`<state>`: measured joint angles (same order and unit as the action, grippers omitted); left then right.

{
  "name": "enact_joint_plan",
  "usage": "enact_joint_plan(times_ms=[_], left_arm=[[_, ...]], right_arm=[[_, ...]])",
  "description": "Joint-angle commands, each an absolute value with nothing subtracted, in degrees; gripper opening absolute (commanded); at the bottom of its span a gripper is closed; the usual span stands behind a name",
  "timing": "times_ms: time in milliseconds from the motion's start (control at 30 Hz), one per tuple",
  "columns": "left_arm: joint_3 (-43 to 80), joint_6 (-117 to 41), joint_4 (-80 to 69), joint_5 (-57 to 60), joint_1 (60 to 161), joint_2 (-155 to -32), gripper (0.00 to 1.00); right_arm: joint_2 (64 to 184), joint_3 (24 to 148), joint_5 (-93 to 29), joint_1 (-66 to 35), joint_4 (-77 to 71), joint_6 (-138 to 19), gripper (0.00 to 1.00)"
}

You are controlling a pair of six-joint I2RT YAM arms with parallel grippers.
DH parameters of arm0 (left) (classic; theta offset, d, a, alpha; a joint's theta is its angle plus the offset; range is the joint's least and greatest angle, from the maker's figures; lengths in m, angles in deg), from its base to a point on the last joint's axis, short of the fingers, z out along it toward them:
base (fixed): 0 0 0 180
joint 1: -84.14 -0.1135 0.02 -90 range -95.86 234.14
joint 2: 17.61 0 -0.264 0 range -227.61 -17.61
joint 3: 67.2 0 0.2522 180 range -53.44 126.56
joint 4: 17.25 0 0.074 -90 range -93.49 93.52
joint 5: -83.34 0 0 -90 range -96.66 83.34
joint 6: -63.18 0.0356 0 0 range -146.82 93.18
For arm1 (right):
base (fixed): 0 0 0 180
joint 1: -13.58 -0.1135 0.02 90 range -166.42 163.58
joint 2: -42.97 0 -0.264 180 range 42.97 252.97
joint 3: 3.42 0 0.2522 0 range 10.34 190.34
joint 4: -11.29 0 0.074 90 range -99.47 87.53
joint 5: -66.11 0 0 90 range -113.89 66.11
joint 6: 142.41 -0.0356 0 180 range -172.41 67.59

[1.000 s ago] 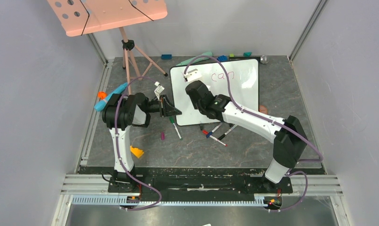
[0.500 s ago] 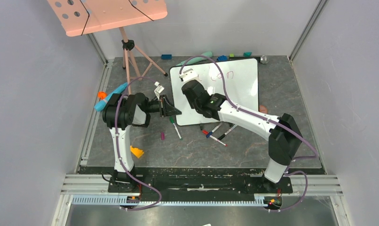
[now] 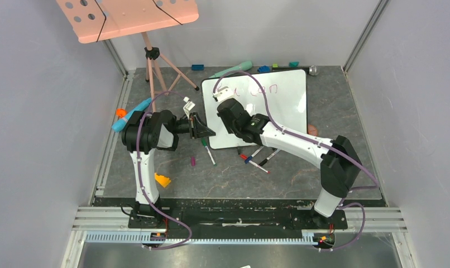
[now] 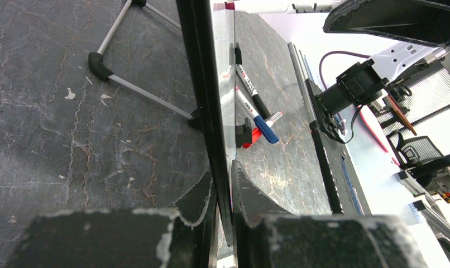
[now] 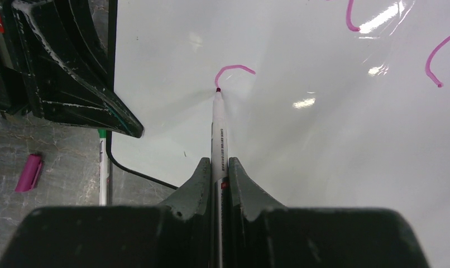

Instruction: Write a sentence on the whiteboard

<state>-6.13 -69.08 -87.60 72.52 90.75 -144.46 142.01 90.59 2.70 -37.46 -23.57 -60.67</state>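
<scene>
My right fingers [image 5: 207, 171] are clamped on a magenta marker [image 5: 218, 128], and its tip touches the whiteboard [image 3: 284, 114] at the end of a short hooked stroke [image 5: 235, 68]. My left fingers [image 4: 239, 187] are closed on the board's left edge, low down, with the thin dark frame pinched between them. The board stands on the far middle of the worktop [image 3: 334, 95]. Its glossy face tilts up toward the overhead camera and one black clip foot [image 4: 243, 132] shows at its lower edge. Of the sentence [image 3: 266, 88], I can read only "can" near the top. Other marks closer to my tip are too incomplete to read.

I judge three ways this could go wrong:

- **The board could shift.** If I lean on the tip, the board may pivot in my left grip or skid on its feet, which would bend the letter.
- **The marker could slip.** It is a smooth barrel held between two narrow fingers, so a sideways drag could twist it or push it back through them, and the line would break.
- **My two arms could collide.** The stroke sits near the left edge, just beside my left fingers, so a wide curl that way risks a knock.

My right forearm also crosses low over the board, and it could smear any fresh ink it brushes. The loose markers [image 3: 257, 159] in front of the board should be out of the way.
</scene>
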Motion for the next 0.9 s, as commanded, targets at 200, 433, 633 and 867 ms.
enact_joint_plan(times_ms=[200, 433, 633, 867], left_arm=[[-4.8, -64.7, -92.7, 73.2, 90.8, -145.1, 0.02], [-4.8, -64.7, -92.7, 73.2, 90.8, -145.1, 0.02], [-4.8, -64.7, -92.7, 73.1, 90.9, -145.1, 0.02], [-4.8, -64.8, -92.7, 73.2, 90.8, -145.1, 0.02]], right_arm=[[140.2, 90.7, 7.9, -36.2, -24.3, -58.3, 0.0], [142.6, 95.1, 6.5, -34.2, -24.5, -57.3, 0.0], [144.2, 98.2, 5.8, -33.1, -24.5, -57.0, 0.0], [144.7, 99.5, 5.1, -32.1, -24.6, -57.1, 0.0]])
